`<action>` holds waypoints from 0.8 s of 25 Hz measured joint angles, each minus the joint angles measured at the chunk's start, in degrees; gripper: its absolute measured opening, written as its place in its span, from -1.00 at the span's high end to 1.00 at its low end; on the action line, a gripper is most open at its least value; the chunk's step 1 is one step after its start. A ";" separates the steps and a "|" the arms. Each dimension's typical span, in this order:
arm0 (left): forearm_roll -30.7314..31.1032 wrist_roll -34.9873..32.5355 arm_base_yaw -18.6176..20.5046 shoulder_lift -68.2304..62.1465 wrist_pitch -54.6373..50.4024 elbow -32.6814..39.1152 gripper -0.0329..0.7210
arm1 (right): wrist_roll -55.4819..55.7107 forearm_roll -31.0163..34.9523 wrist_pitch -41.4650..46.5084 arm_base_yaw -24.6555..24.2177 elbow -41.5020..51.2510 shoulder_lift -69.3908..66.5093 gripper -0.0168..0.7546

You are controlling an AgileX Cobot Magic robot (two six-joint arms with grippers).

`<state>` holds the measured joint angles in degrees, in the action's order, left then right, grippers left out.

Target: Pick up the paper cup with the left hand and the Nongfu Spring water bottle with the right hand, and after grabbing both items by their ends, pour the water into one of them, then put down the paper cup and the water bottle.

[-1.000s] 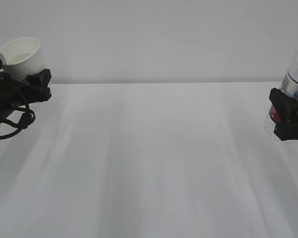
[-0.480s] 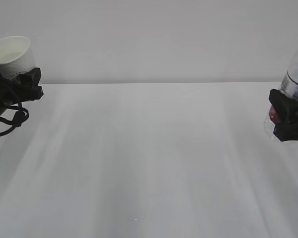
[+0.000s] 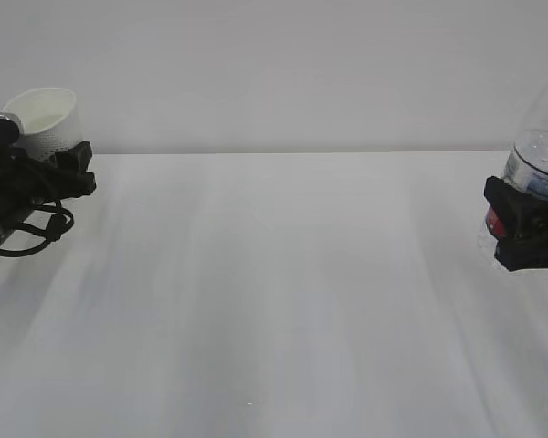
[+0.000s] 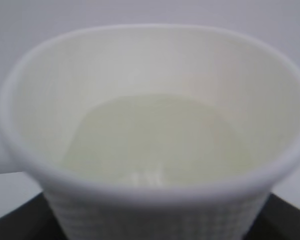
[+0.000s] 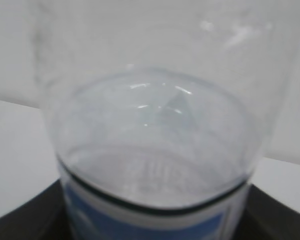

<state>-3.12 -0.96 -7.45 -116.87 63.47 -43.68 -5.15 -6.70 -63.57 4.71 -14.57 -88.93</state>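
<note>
Left hand (image 3: 59,164), clenched on the paper cup (image 3: 46,117), has drifted slightly and right hand (image 3: 521,233), gripping the Nongfu Spring water bottle (image 3: 541,155), edged inward; both far apart above the counter (image 3: 274,292), pour apparently done.

Paper cup (image 3: 44,117) in the left end effector (image 3: 68,169) lower and tipped rightward again, water bottle (image 3: 539,169) with right end effector (image 3: 521,224) shifted slightly left

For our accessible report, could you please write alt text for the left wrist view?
A white paper cup fills the frame, seen from just above its rolled rim, with clear water in the bottom. Its dimpled wall shows at the lower edge, flanked by dark gripper parts, against a plain pale background.
</note>
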 joint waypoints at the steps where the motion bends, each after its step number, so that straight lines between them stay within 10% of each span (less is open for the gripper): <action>1: 0.00 0.00 0.00 -0.56 0.00 -0.39 -0.50 | 0.00 0.00 0.00 0.00 0.00 0.00 -0.28; 20: -2.52 2.48 0.00 -10.73 0.00 -5.65 -0.49 | 0.00 0.00 0.00 0.00 0.00 0.00 -0.28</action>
<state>-5.64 1.52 -7.45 -127.61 63.47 -49.33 -5.15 -6.70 -63.57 4.71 -14.57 -88.93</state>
